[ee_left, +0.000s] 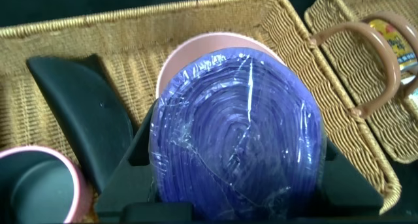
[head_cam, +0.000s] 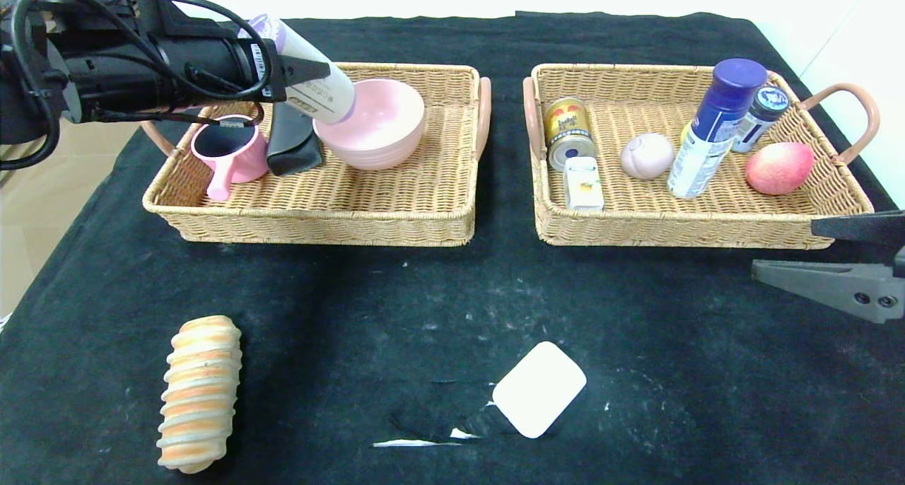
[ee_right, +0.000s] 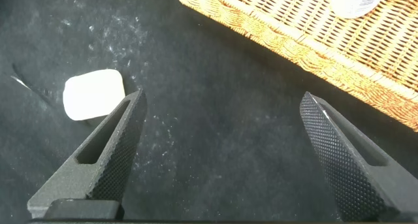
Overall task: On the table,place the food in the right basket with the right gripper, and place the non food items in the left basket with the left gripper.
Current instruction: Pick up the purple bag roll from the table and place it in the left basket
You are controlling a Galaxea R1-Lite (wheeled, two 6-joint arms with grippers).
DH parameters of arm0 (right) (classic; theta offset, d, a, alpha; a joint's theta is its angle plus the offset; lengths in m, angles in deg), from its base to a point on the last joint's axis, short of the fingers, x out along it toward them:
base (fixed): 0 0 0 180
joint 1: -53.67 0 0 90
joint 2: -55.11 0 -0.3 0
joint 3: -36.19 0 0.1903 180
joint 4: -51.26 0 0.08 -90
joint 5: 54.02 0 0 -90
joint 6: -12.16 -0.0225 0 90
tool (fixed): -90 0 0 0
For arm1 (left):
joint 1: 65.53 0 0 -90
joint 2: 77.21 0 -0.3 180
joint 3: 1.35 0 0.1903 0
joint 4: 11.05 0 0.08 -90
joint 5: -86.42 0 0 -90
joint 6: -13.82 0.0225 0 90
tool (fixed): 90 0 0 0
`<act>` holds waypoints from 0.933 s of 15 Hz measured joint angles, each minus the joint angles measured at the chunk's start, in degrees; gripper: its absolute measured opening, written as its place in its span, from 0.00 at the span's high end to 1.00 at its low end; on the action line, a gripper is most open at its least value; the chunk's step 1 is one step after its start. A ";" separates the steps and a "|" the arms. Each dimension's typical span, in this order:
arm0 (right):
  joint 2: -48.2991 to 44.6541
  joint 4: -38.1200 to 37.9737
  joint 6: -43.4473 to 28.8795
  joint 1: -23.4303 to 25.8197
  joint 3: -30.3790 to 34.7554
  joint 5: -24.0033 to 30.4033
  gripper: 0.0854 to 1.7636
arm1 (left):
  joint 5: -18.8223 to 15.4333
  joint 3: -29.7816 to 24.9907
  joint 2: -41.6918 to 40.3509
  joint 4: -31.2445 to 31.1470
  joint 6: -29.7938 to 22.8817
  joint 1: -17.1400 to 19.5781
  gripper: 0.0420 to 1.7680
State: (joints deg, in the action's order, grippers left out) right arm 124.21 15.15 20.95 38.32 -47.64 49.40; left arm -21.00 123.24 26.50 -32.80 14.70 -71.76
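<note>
So: bottle was over the left basket, in the left gripper's grip.
Head view: left gripper (head_cam: 300, 71) clamped the white bottle (head_cam: 318, 82) above the pink bowl (head_cam: 378, 121) in the left basket (head_cam: 318, 220); the right gripper (head_cam: 824, 259) was parked near the right basket (head_cam: 679, 234), fingers wide apart, empty.
Left wrist: purple cap (ee_left: 235, 126) was film-wrapped; likely light, rigid, slippery, so best gripped mid-body.
Right wrist: white soap-like bar (ee_right: 93, 93) lay on the cloth.

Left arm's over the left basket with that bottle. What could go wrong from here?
The left gripper holds the white bottle with the purple cap tilted over the pink bowl; released here, it may strike the bowl or roll against the pink cup. The striped bread roll lies on the robot's left, probably a long reach for the open right gripper.
</note>
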 joint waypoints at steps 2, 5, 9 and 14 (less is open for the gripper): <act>0.00 -0.01 0.00 0.02 0.00 0.09 0.03 | -0.05 0.18 0.91 0.88 0.00 0.00 0.45; 0.00 0.00 0.02 0.16 0.00 0.09 0.03 | 0.01 0.54 1.68 1.16 0.09 0.15 0.37; 0.00 -0.01 0.00 0.16 0.00 0.11 0.03 | 0.17 0.77 2.04 0.96 0.02 0.17 0.24; -0.07 -0.01 0.00 0.28 0.00 0.09 0.03 | 0.52 1.01 2.18 0.68 0.02 0.00 0.14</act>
State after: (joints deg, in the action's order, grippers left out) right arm 124.14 15.13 20.95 38.60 -47.64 49.49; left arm -20.48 124.25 28.69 -32.11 14.72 -71.76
